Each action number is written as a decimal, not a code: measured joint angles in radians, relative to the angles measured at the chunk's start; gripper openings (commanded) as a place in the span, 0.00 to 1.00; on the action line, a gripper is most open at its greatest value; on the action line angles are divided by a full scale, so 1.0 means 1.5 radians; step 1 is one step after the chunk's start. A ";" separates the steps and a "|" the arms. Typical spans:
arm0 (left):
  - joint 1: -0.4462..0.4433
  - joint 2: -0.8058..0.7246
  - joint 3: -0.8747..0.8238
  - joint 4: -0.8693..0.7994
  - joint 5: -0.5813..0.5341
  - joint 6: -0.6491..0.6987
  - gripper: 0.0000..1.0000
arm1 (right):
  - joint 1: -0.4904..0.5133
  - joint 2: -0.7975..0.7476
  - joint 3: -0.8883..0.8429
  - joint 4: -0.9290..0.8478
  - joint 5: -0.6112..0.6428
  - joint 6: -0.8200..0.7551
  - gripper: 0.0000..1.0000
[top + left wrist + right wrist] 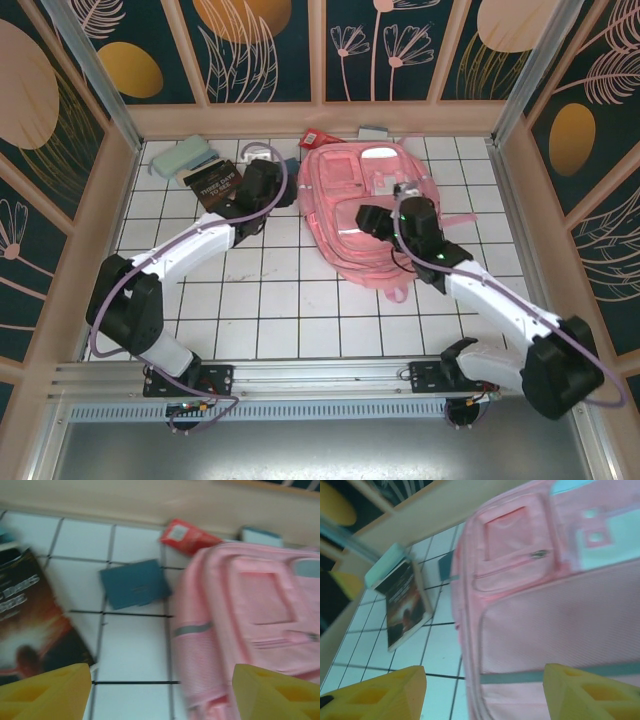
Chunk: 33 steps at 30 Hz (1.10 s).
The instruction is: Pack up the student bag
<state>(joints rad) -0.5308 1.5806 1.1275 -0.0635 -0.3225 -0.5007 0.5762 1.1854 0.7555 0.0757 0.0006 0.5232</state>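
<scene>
The student bag (pixel 365 200) is a large pink backpack lying flat on the white tiles right of centre, front pockets up. My right gripper (pixel 374 219) hovers over its lower front panel. In the right wrist view it is open (pixel 485 685), its yellow fingers (pixel 380 692) straddling the bag's left edge, with the bag (pixel 555 615) and its pale stripe below. My left gripper (pixel 266 183) hangs just left of the bag. It is open (pixel 162 680) with nothing between the fingers (pixel 45 692); bare tile and the bag's side pocket (pixel 200 655) lie under it.
A dark book (pixel 215 185) and a pale green case (pixel 185 157) lie at the back left. A blue wallet (pixel 134 583) lies between book and bag. A red packet (pixel 318 138) and a grey-blue item (pixel 373 132) sit by the back wall. Wooden walls enclose the tiles.
</scene>
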 measured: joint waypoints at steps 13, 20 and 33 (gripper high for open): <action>0.195 0.052 -0.075 0.045 0.000 -0.149 0.60 | 0.079 0.184 0.121 0.038 -0.019 -0.024 0.61; 0.228 0.155 -0.045 0.050 -0.015 -0.161 0.61 | 0.085 0.212 0.141 0.045 -0.026 -0.029 0.60; 0.307 0.267 0.057 0.053 -0.025 -0.163 0.64 | 0.093 0.279 0.176 0.057 -0.039 -0.034 0.60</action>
<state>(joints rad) -0.0696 1.9816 1.2125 0.0154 -0.3607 -0.7444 0.7162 1.6039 1.0203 0.1616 -0.0582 0.4725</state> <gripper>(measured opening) 0.651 0.601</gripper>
